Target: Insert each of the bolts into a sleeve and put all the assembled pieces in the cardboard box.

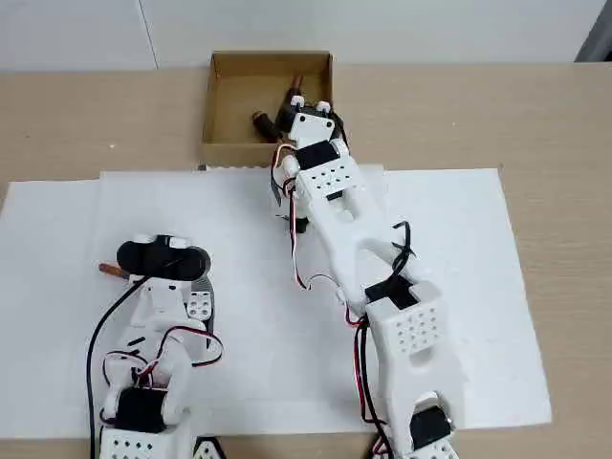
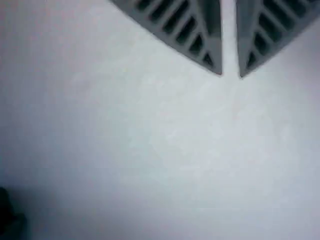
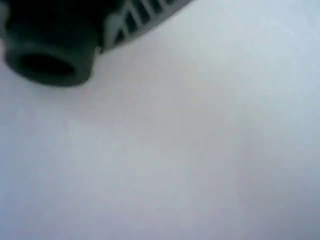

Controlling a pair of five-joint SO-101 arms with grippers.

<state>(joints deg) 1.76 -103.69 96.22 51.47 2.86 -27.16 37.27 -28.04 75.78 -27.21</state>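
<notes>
The cardboard box [image 1: 222,105] stands at the far middle of the table. Inside it lie a dark piece with a brown end [image 1: 263,123] and another brown-tipped piece [image 1: 296,84]. My right gripper [image 1: 302,111] hangs over the white paper just in front of the box, shut on a black sleeve [image 3: 47,55] whose hollow end faces the wrist camera beside a grey finger [image 3: 132,22]. My left gripper [image 2: 230,74] hovers low over the white paper at the near left, its grey fingers almost together with nothing between them. A brown bolt [image 1: 113,272] lies on the paper just left of that gripper [image 1: 161,258].
A large white paper sheet [image 1: 459,249] covers the table's middle, with bare wood around it. The right arm [image 1: 354,229] stretches diagonally from the near right up to the box. Cables loop beside both arms.
</notes>
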